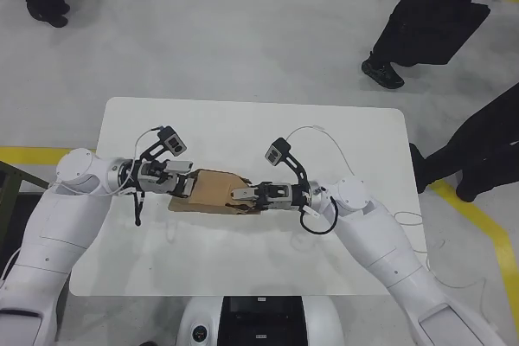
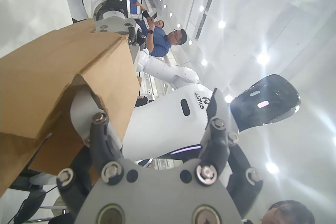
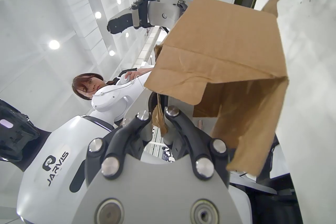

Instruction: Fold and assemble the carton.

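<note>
The carton (image 1: 214, 190) is popped partway open into a tube and hangs between your two grippers, over the worktop (image 1: 242, 130). I'd say you're mid-way through squaring it up, with the flaps not yet folded. The right gripper (image 3: 157, 113) has its jaws pinched on an end flap. The left gripper (image 2: 149, 100) has its jaws wide apart, one inside the opposite open end and the other clear outside. Next you'd probably want that left pair clamped on the wall.

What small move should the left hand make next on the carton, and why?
Probably close the left hand on the carton wall: one finger sits inside the open end, the other stands apart, while the right hand pinches a flap at the far end.
</note>
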